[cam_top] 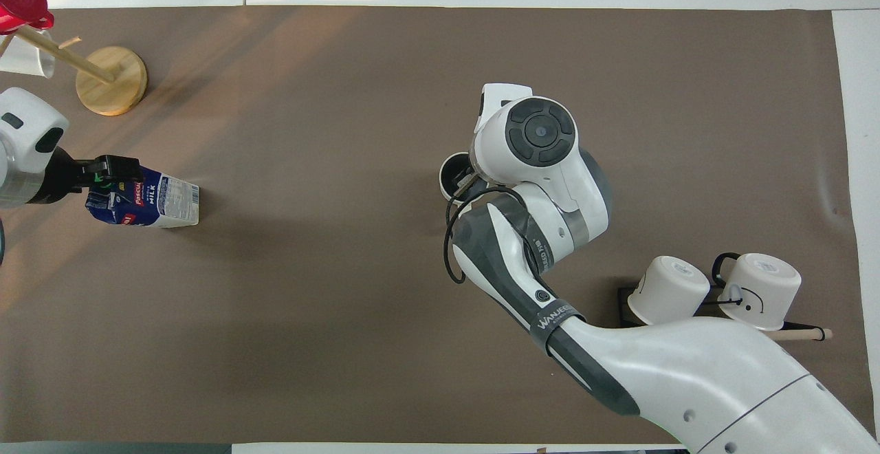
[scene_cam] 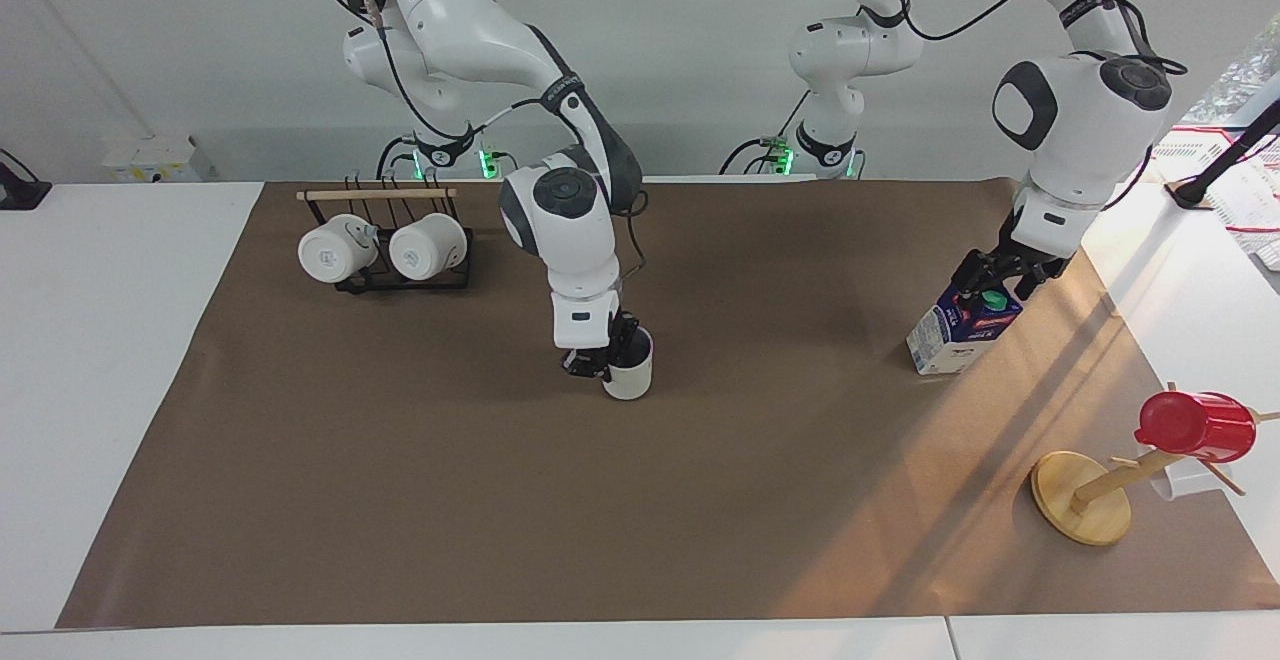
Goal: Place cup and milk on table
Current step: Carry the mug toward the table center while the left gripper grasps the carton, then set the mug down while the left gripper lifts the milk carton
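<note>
The cup (scene_cam: 633,380) (cam_top: 450,170), a small white mug with a dark inside, is upright in the middle of the brown paper on the table (scene_cam: 600,510) (cam_top: 309,316). My right gripper (scene_cam: 614,358) (cam_top: 469,177) is shut on the cup's rim, one finger inside and one outside. I cannot tell whether the cup's base touches the paper. The milk (scene_cam: 948,342) (cam_top: 165,199), a blue and white carton with a green cap, stands on the paper toward the left arm's end. My left gripper (scene_cam: 993,285) (cam_top: 110,170) is open, its fingers straddling the carton's top.
A black rack (scene_cam: 400,280) (cam_top: 629,299) holding two white mugs stands near the right arm's base. A wooden mug tree (scene_cam: 1085,500) (cam_top: 111,79) with a red cup (scene_cam: 1195,425) (cam_top: 20,3) stands farther from the robots than the milk.
</note>
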`<act>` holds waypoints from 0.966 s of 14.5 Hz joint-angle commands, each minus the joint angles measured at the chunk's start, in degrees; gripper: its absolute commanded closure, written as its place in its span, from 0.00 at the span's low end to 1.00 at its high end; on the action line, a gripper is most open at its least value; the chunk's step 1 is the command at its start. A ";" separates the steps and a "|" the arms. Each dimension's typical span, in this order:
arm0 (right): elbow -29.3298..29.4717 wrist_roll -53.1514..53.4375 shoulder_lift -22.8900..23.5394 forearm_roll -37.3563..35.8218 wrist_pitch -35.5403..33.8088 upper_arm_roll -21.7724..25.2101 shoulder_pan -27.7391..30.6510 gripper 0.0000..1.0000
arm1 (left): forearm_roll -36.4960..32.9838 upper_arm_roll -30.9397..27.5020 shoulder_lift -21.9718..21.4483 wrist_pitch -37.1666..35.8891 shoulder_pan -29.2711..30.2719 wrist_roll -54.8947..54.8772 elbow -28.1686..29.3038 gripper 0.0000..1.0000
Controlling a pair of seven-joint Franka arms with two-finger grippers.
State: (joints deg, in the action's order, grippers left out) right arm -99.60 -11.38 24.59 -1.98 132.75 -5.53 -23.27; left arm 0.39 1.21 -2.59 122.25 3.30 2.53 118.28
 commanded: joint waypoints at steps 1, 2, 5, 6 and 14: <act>-1.83 0.92 -1.65 -1.36 -0.56 0.08 -0.29 0.38 | 0.93 0.02 -0.32 1.15 -0.05 -0.77 0.81 0.53; -1.83 1.70 -1.83 -1.36 -0.56 0.08 -0.55 0.00 | 0.93 0.02 -0.23 1.14 0.04 -0.77 0.55 0.76; -1.04 4.52 -2.70 -1.36 -1.09 0.08 -0.73 0.00 | 0.93 0.02 -0.31 0.71 -0.31 -0.25 -0.59 1.00; -0.78 5.92 -4.01 -1.27 -2.05 0.08 -0.38 0.00 | 0.93 0.02 -0.58 -0.16 -0.40 -0.16 -1.64 1.00; 2.74 20.17 -15.79 -3.82 -16.45 1.13 9.44 0.00 | -2.93 0.99 0.04 -5.36 -10.48 10.63 -9.29 1.00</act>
State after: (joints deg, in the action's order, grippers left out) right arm -97.12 7.15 10.82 -4.54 119.25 -3.87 -17.84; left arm -0.41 2.45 -3.02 118.24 -3.09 8.54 110.29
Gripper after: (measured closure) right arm 0.000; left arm 0.599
